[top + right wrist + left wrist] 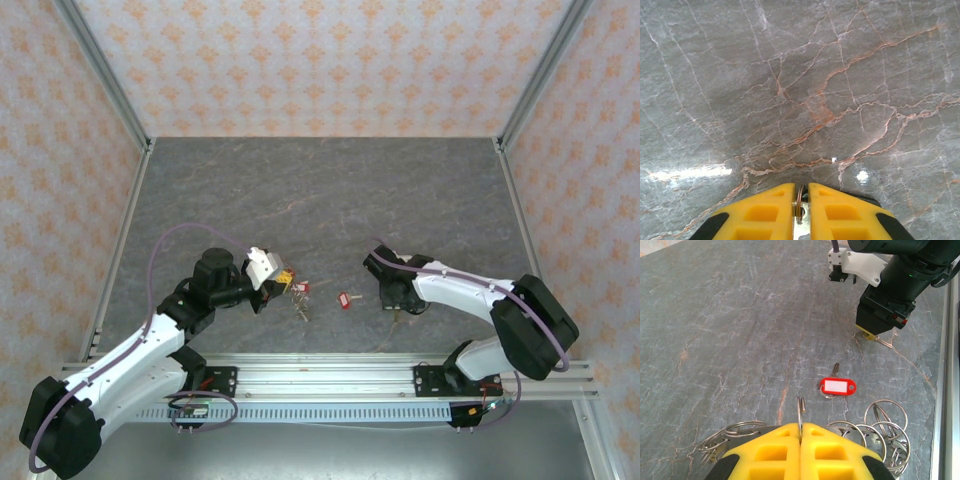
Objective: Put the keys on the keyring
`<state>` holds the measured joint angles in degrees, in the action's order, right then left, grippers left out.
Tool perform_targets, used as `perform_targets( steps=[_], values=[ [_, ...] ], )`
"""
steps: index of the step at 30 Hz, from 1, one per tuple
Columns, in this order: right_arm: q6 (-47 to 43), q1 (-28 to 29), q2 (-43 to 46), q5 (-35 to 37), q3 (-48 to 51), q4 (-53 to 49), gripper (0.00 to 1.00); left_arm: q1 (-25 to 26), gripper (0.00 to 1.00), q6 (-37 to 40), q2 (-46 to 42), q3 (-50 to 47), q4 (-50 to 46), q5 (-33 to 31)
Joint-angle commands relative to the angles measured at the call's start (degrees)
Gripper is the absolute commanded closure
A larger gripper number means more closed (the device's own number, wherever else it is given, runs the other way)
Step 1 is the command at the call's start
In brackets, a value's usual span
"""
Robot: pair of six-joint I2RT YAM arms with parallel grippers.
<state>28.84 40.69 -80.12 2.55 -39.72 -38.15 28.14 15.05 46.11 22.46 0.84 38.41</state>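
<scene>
In the left wrist view my left gripper point(801, 426) is shut on the keyring point(800, 410), a thin grey hoop standing edge-on between the yellow fingers. Several smaller metal rings point(885, 427) spread out on both sides of the fingers. One of the keys, with a red tag point(838, 386), lies flat on the table just ahead of it, also seen from above point(345, 299). My right gripper point(800, 187) is part open around another key point(800, 202), its small ring and metal head between the pads. From above, the left gripper point(285, 280) is well above the table and the right gripper point(398, 308) points down close to it.
The grey marbled table point(320, 200) stretches away behind both arms. Patterned walls with metal posts point(110, 80) close it on three sides. An aluminium rail point(330, 375) runs along the near edge. More keys and rings point(301, 303) hang bunched from the left gripper.
</scene>
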Motion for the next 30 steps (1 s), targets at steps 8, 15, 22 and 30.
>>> perform_targets(
  steps=[8,15,22,30],
  values=[
    [-0.3,-0.3,1.0,0.7,0.3,-1.5,0.91,0.4,1.0,0.9,-0.8,1.9,1.1,-0.7],
    [-0.2,-0.3,0.7,0.7,0.1,-1.4,0.88,0.4,1.0,0.9,-0.8,1.9,1.1,-0.7],
    [-0.3,-0.3,0.2,0.6,-0.1,-1.8,0.88,0.4,1.0,0.9,-0.8,2.0,1.0,-0.7],
    [-0.4,-0.3,-0.1,0.4,-0.1,-1.9,0.89,0.4,1.0,1.0,-0.8,2.0,1.1,-0.8]
  ],
)
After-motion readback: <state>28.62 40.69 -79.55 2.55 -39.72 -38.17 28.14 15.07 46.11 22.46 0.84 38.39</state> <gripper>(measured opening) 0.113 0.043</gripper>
